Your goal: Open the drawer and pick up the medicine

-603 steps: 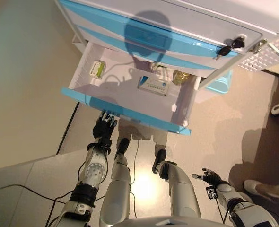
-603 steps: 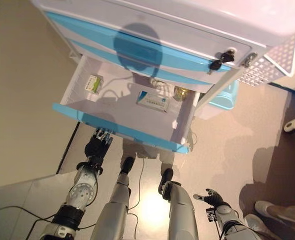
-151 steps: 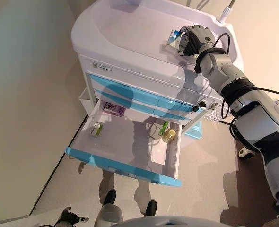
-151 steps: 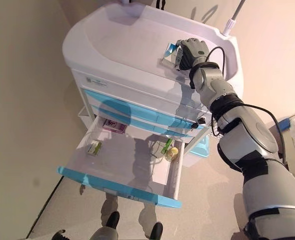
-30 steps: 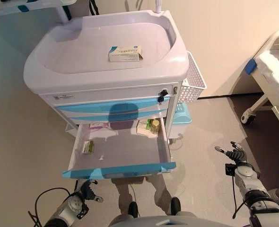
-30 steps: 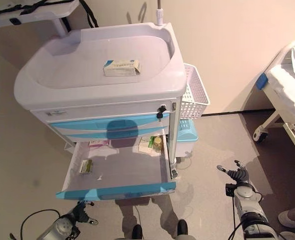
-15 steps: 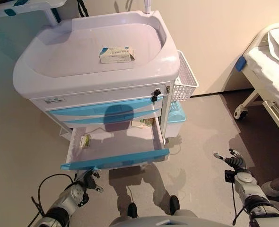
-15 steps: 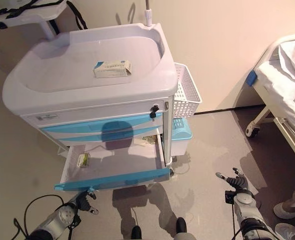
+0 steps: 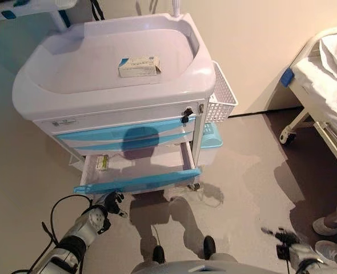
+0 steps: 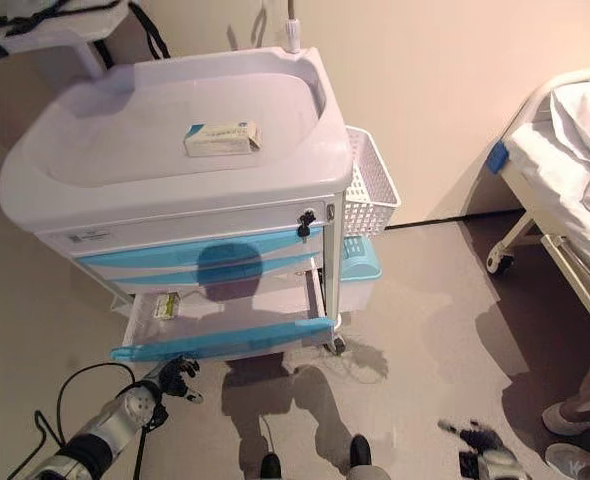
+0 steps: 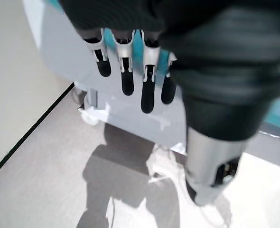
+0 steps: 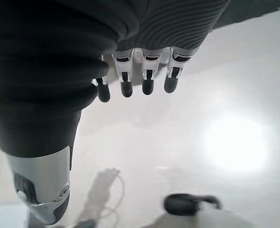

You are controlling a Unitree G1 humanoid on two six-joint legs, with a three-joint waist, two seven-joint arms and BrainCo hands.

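The drawer (image 9: 135,171) is mostly tucked under the cart (image 9: 114,74), hiding its rear contents. The right hand (image 9: 287,238) is blurred at the frame's lower edge.

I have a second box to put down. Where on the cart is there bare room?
The cart top is bare on every side of the medicine box, widest toward its left rim. The drawer is only partly open and holds a small box at its left end, so it is tight.
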